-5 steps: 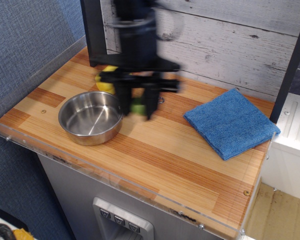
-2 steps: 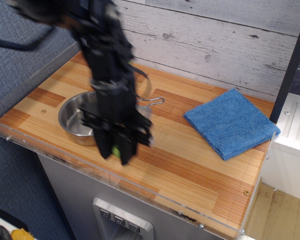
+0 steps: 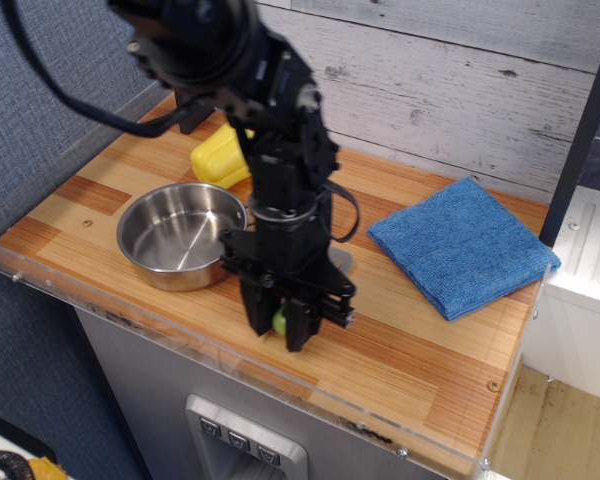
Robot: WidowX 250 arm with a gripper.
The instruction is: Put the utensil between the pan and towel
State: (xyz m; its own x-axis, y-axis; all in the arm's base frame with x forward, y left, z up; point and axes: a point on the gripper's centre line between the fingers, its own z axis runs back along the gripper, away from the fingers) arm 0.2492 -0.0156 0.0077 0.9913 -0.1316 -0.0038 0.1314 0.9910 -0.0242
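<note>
The steel pan (image 3: 177,236) sits at the left of the wooden table. The folded blue towel (image 3: 461,245) lies at the right. My gripper (image 3: 278,325) points down between them, close to the front edge and low over the wood. Its black fingers (image 3: 255,312) are closed around the lime-green handle (image 3: 279,321) of the utensil. The utensil's grey head (image 3: 339,262) shows behind the gripper, at the table surface, just right of the pan. The pan's wire handle is hidden behind my arm.
A yellow bell pepper (image 3: 220,160) lies behind the pan near the back wall. A clear plastic lip (image 3: 180,335) runs along the table's front and left edges. A dark post (image 3: 580,130) stands at the right behind the towel.
My gripper carried the utensil down toward the table. It is now lower, between pan and towel, and the pepper is uncovered.
</note>
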